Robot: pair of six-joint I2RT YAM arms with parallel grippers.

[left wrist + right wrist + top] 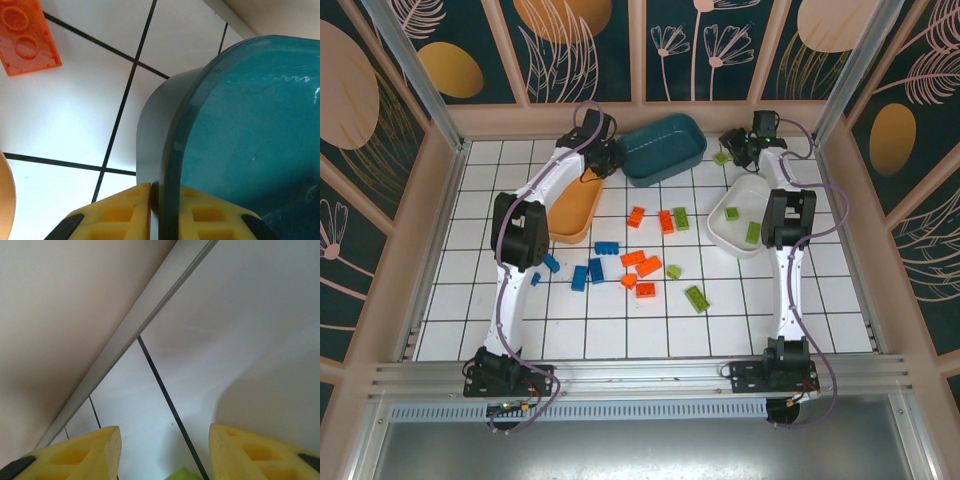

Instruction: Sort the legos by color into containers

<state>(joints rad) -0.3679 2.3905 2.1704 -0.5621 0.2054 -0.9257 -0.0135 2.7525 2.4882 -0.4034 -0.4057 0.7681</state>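
Eyeing the legos (645,262): mostly loose mid-frame, two green in the white tray (720,236) at right. Clamped on the teal tray (240,125) rim, upper middle, with the left gripper (155,200); could tip it or shove the orange tray (570,237). Spread open over a green lego (182,474), upper right, with the right gripper (165,450); could knock it away.

Both arms reach far forward, left gripper (165,192) clamped, right gripper (165,437) apparently parted.
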